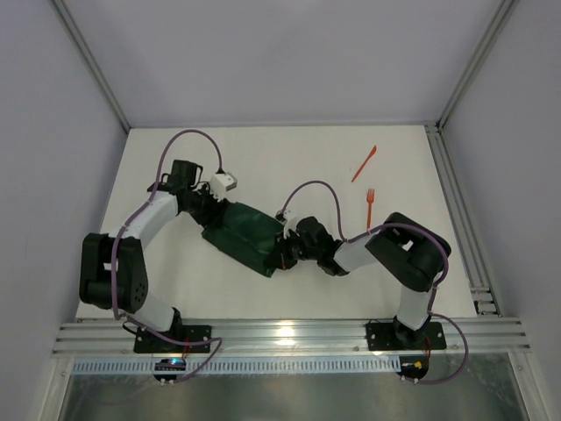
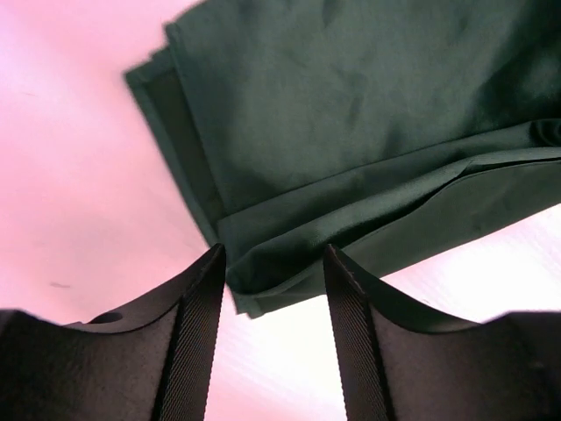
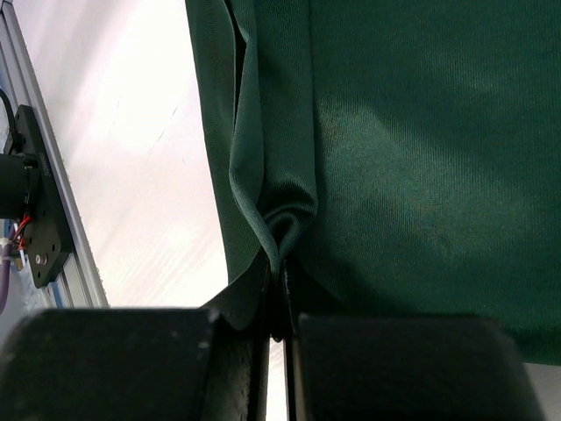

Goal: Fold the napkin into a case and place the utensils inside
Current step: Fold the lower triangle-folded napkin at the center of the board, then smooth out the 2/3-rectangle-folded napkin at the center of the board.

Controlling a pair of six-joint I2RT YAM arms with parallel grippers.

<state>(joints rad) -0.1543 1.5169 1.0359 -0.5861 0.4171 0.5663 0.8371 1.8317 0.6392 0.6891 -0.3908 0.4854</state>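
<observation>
so the desk (image 1: 289,289) is a plain white top, boxed in by pale grey walls with aluminium posts (image 1: 92,66) running up the back corners; a slotted metal rail (image 1: 289,335) runs along the near edge where both arms are bolted, and another rail (image 1: 460,219) goes down the right side; the napkin (image 1: 245,232) sits mid-desk, folded into a long layered dark green strip lying diagonally; left gripper (image 1: 209,207) is at its far-left end, jaws parted with the cloth's corner just past the tips, not gripping anything; right gripper (image 1: 282,254) is at the near-right end, jaws closed on a pinched fold of the napkin; the orange knife (image 1: 364,164) and fork (image 1: 370,207) lie well apart from the cloth on the far right of the desk, near each other but not touching
</observation>
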